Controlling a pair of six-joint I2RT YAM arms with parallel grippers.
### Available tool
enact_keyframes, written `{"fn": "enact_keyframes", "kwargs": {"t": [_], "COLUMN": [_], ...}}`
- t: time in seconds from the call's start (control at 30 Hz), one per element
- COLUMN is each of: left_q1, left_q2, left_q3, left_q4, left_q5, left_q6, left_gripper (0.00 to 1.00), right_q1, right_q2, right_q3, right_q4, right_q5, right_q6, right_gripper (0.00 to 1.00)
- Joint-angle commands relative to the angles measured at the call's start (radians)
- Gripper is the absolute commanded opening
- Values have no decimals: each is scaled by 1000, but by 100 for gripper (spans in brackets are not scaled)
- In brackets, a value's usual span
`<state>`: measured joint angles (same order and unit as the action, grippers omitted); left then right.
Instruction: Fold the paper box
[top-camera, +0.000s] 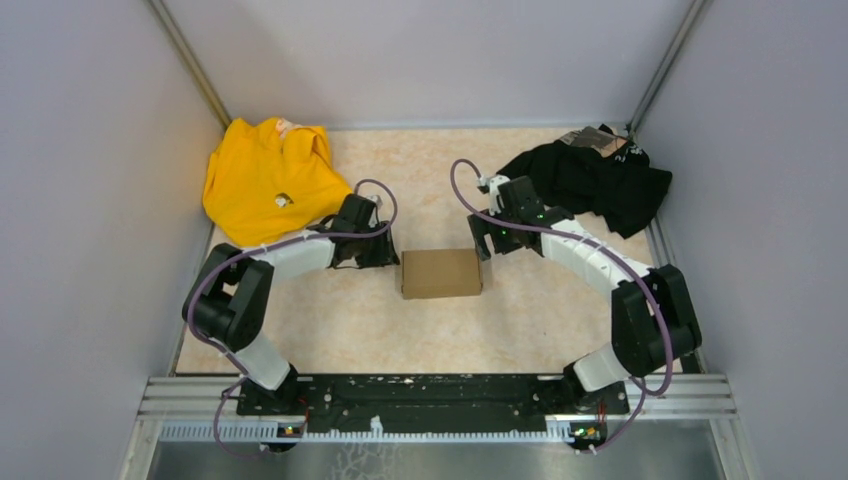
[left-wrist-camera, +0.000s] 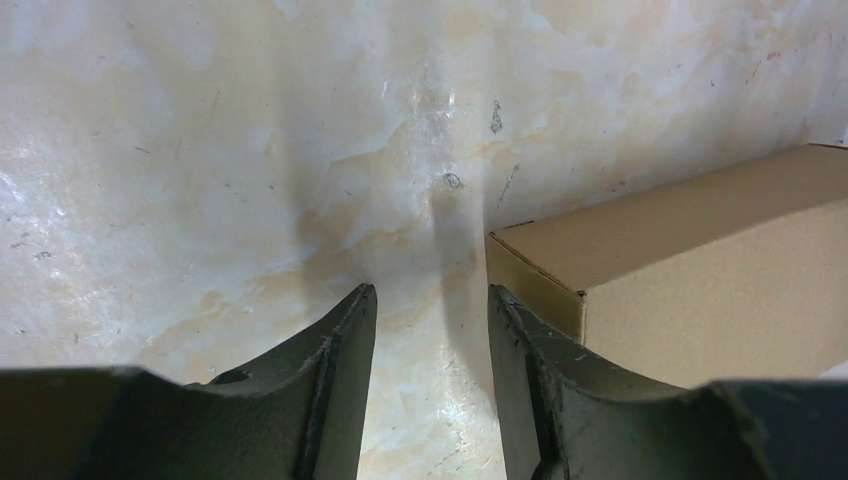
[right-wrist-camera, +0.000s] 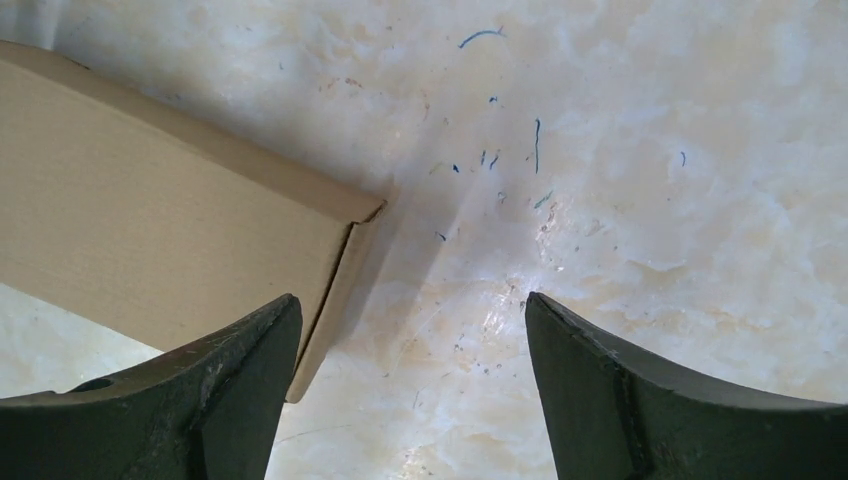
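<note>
The paper box (top-camera: 441, 272), a closed brown carton, lies flat at mid-table (top-camera: 350, 320) between the two arms. It is judged light, stiff across its panels, and easily dented at corners and creases, so it is best held across opposite side walls. The left gripper (top-camera: 383, 250), jaws apart over bare tabletop, stands just beside the box's left end. The right gripper (top-camera: 481, 238), jaws spread wide, sits just off its far right corner. Neither holds anything.
</note>
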<state>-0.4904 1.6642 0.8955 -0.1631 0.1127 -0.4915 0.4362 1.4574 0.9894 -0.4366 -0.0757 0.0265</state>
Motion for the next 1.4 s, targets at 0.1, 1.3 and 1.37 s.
{"fn": "enact_keyframes", "kwargs": {"t": [0.1,1.3,1.37], "left_q1": [24,-316,-313], "left_q2": [-3,-369,-326], "left_q3": [60,-308,-280], "left_q4": [-17,58,54], "left_q5": [17,-191,-230], "left_q6": [24,-368,-349], "left_gripper": [52,4,4], "right_q1": [14,45,45], "right_q2": [-1,751,716], "right_q3": [11,897,815], "right_q4": [30,-233,-184], "right_q5": [-21,-307,-336], "right_q6": [-20,-157,-140], "right_gripper": [81,34,34]}}
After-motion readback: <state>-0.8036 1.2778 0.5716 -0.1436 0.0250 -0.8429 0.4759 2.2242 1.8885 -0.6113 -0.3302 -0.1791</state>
